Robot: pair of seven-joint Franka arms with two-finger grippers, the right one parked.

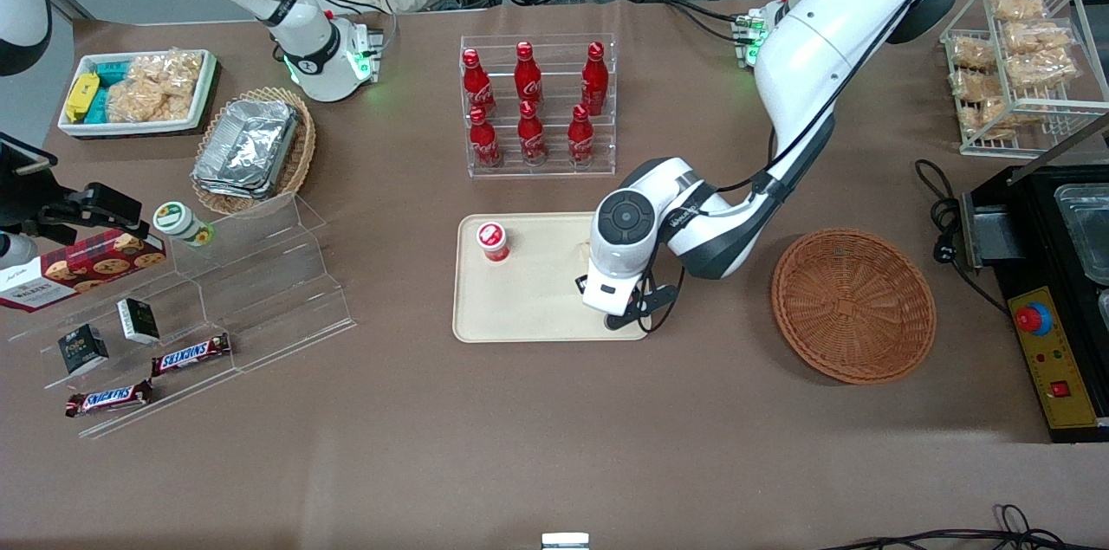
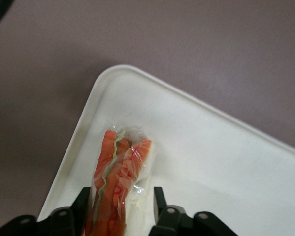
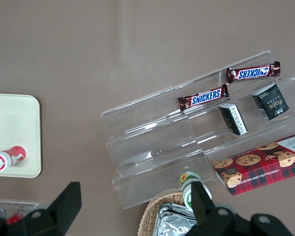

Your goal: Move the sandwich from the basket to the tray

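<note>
gripper (image 2: 120, 209) clenched on the sandwich (image 2: 118, 177), one finger (image 2: 81, 204) at each bread face, filling edge outward. it hangs low over a tray (image 1: 528, 307) corner, clear of the red cup (image 1: 493, 241). basket (image 1: 853, 303) holds nothing; release looks next.

My working left arm reaches in from its base at table edge, elbow bent low, forearm angled toward front camera. Wrist turned straight down. Gripper (image 2: 120, 209) sits low over tray (image 1: 520, 307) corner nearest front camera, at working arm's end. Black fingers (image 2: 81, 201) stand on both sides of sandwich (image 2: 118, 182), pressed against its wrapped faces. From front view I cannot see fingertips; white wrist housing seems to cover them.
</note>
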